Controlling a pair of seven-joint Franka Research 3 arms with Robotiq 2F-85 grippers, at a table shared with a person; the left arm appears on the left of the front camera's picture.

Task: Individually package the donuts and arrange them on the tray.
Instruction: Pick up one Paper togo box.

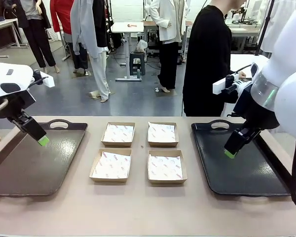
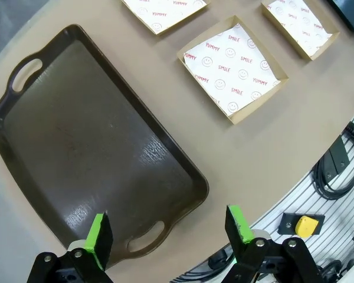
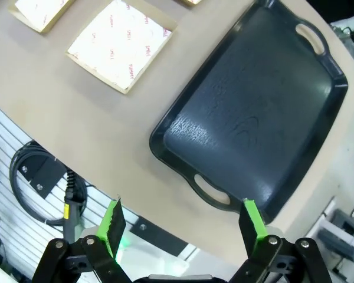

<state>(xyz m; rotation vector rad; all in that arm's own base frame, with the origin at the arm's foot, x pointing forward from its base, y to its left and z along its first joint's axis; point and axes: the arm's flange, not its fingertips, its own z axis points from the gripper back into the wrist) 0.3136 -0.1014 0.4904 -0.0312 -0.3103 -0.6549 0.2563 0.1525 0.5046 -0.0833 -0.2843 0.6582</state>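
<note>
Opening stage of packaging. The left gripper (image 2: 168, 227) and right gripper (image 3: 182, 218), both released and empty, hover over the brown tray (image 1: 24, 168) and the black tray (image 1: 241, 173) respectively. Four lined boxes (image 1: 110, 180) lie between the trays, unfilled; where the donuts are cannot be told. Judged next: a donut must be supplied, perhaps by the person (image 1: 207, 59), before either claw can box it.

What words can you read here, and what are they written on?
"YUMMY": red print on the paper liner of a cardboard box, left wrist view.
"SMILE": same liner, beside smiley faces.
The other liner, right wrist view: print too small to read.
</note>
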